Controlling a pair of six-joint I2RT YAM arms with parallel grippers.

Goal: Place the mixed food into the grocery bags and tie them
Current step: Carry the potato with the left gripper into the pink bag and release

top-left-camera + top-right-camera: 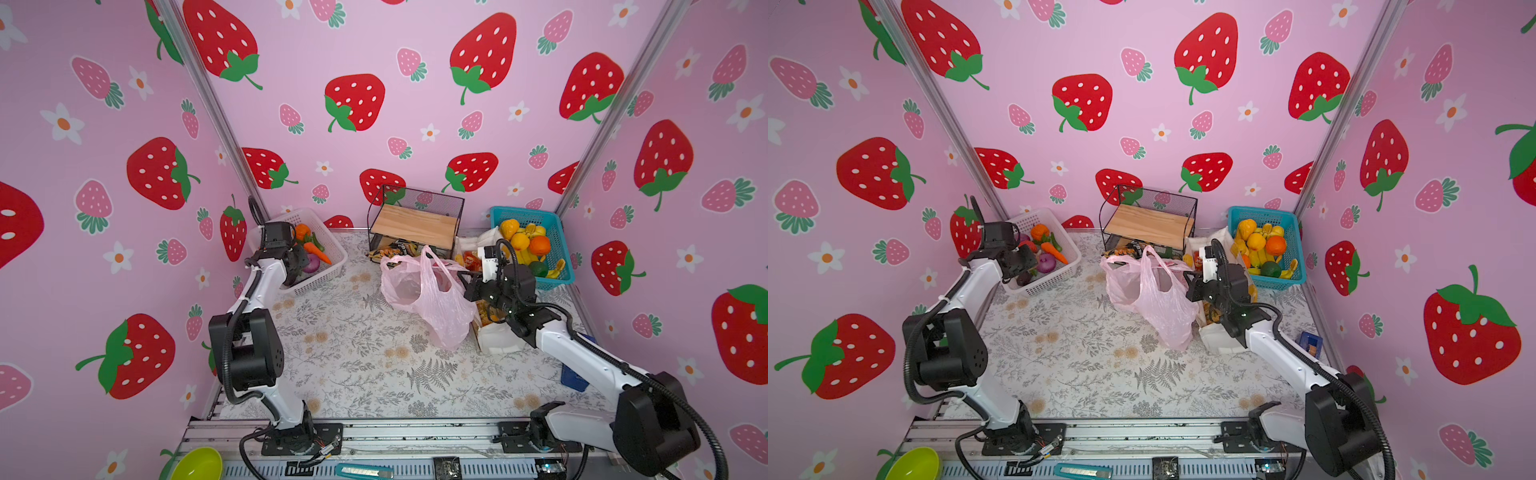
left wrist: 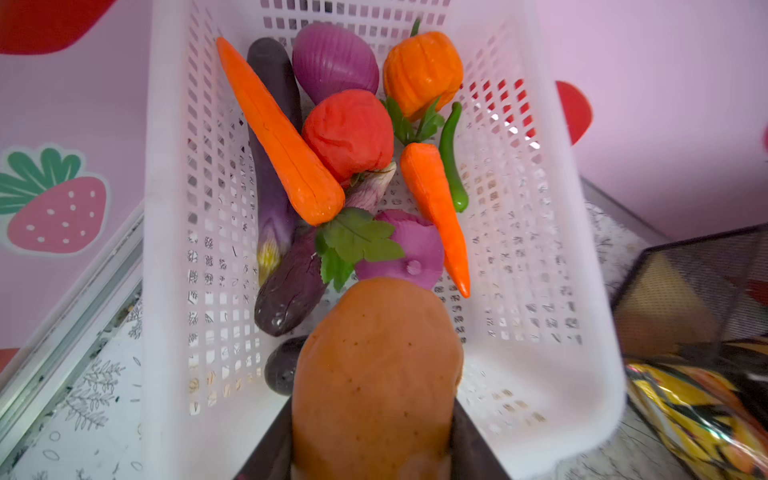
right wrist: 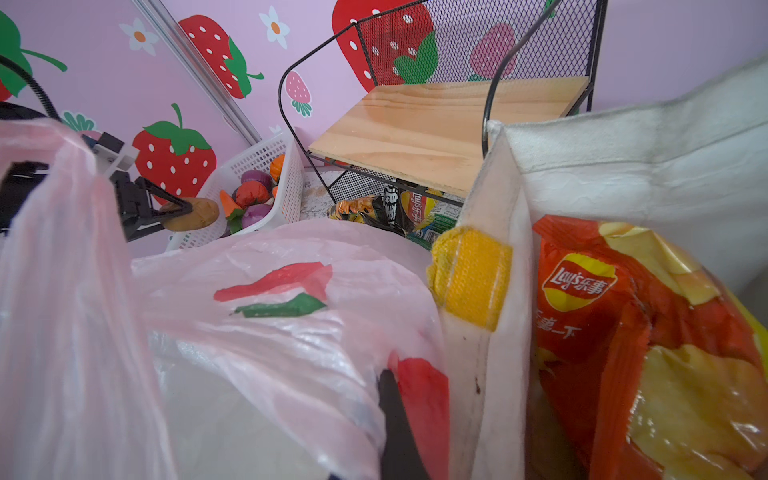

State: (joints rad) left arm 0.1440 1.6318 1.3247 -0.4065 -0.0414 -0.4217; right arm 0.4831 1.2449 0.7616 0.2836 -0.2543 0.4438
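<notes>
Potato point(image 2: 374, 374), brown, sits clamped in the left gripper point(image 3: 183, 212), jaws about half spread, above the white basket point(image 2: 540, 249). The right gripper point(image 1: 464, 279) is pinched fully closed on the rim of the pink bag point(image 1: 432, 299), beside the white tote point(image 3: 623, 158). Two carrots point(image 2: 278, 133) and one tomato point(image 2: 349, 133) lie in the basket; one red chip packet point(image 3: 623, 332) stands in the tote.
</notes>
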